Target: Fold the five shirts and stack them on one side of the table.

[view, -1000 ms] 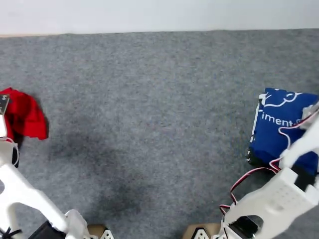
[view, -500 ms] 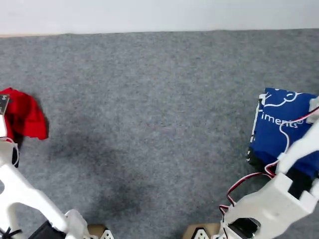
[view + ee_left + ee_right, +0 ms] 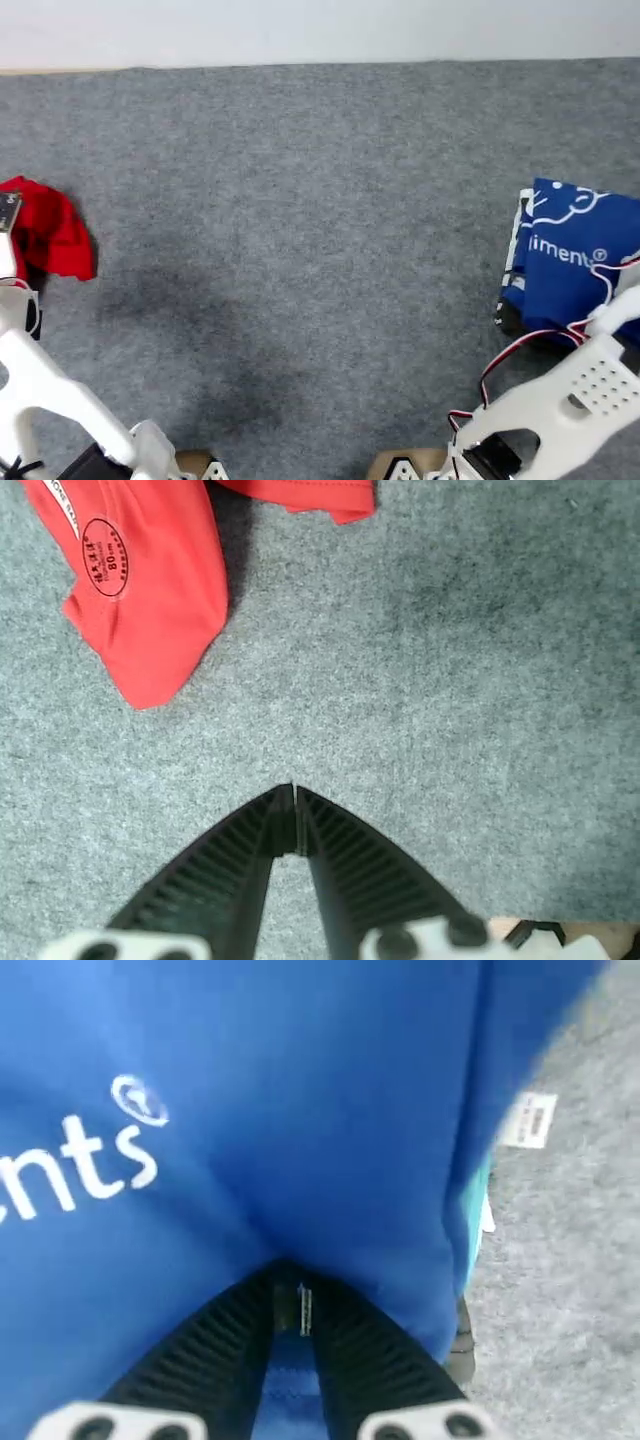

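folded blue shirt (image 3: 575, 260) lies flat at right, crumpled red shirt (image 3: 50, 235) at left
right gripper (image 3: 290, 1300) pinches the blue shirt; left gripper (image 3: 295, 800) closed, holding nothing

Left end effector (image 3: 294, 792) closed, right end effector (image 3: 289, 1272) (likewise)

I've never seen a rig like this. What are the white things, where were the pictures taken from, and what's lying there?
The white shapes are two robot arms, left arm and right arm, seen from overhead. The other two come from a camera on each wrist, looking along its pincers. On the grey table lie a crumpled red shirt and a folded blue shirt atop a stack. The left gripper is shut above bare table, holding nothing. The right gripper is shut against the blue shirt; whether it pinches cloth is unclear.
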Tool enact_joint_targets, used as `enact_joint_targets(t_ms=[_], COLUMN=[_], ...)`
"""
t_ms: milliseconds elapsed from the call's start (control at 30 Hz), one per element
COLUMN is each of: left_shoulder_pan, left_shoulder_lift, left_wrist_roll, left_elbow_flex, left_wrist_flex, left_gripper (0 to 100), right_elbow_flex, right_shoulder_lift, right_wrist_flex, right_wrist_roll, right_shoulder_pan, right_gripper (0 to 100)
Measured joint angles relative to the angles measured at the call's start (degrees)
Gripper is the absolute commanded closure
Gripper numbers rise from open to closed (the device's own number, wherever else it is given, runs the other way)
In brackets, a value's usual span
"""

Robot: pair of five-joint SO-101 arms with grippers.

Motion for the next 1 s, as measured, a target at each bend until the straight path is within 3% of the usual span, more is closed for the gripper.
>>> enact_joint_targets(t_ms=[367, 733, 1000], left_shoulder_pan=[0.00, 0.00, 0.00], left_shoulder_lift=[0.00, 0.00, 0.00], left_wrist_roll=[0.00, 0.00, 0.00], left_elbow_flex=[0.00, 0.00, 0.00], left_wrist_flex=[0.00, 0.00, 0.00], left_gripper=[99, 99, 99], right_elbow_flex=[-13.98, -15.21, -28.75], right_shoulder_lift=[-4.04, 9.05, 8.26], right_wrist_flex=[3.87, -16.18, -1.32], right_wrist_roll=[0.00, 0.09, 0.09], right_shoulder_pan=[-4.04, -3.08, -8.97], right_gripper=[98.9, 98.9, 98.9])
